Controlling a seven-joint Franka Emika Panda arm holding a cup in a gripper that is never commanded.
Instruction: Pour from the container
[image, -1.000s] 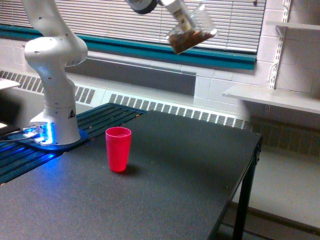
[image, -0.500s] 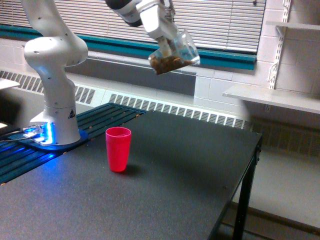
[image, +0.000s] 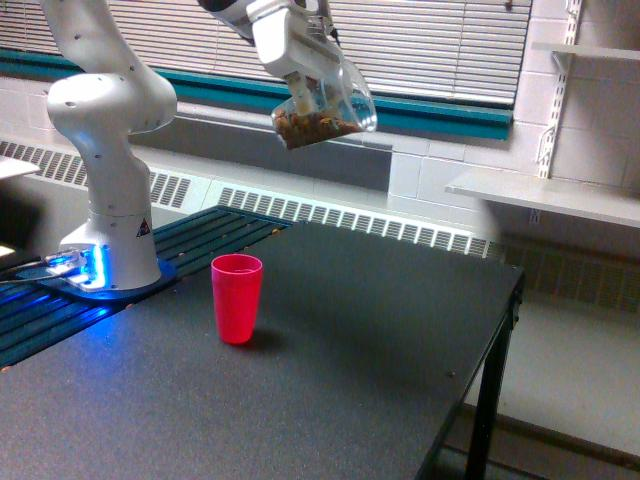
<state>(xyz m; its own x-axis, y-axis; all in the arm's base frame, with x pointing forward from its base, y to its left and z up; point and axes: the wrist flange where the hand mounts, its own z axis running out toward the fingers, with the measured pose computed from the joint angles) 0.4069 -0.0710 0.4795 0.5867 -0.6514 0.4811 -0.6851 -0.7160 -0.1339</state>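
On the far left, the white robot arm (image: 110, 150) stands on its round base (image: 105, 275), and a blue light glows at the bottom of it. The base sits at the left end of a dark bench (image: 330, 370). A little to the right of the base, a red cup (image: 237, 298) stands upright on the bench, open end up, with bare bench all around it. High above the bench, and up and to the right of the red cup, the arm reaches over from the left. Its fingers (image: 310, 85) are clenched on the container (image: 325, 105), a small clear cup. The container hangs in the air, well apart from the red cup and not touching the bench. It is tilted, with its open mouth pointing to the right and a bit up. Brown bits (image: 312, 126) lie in the low part of it. Behind it, along the far wall, there are window blinds (image: 440, 40) with a teal strip (image: 440, 115) under them, and a long white vent (image: 350, 220) runs lower down. On the far right, a white shelf (image: 545, 195) sticks out from the wall.
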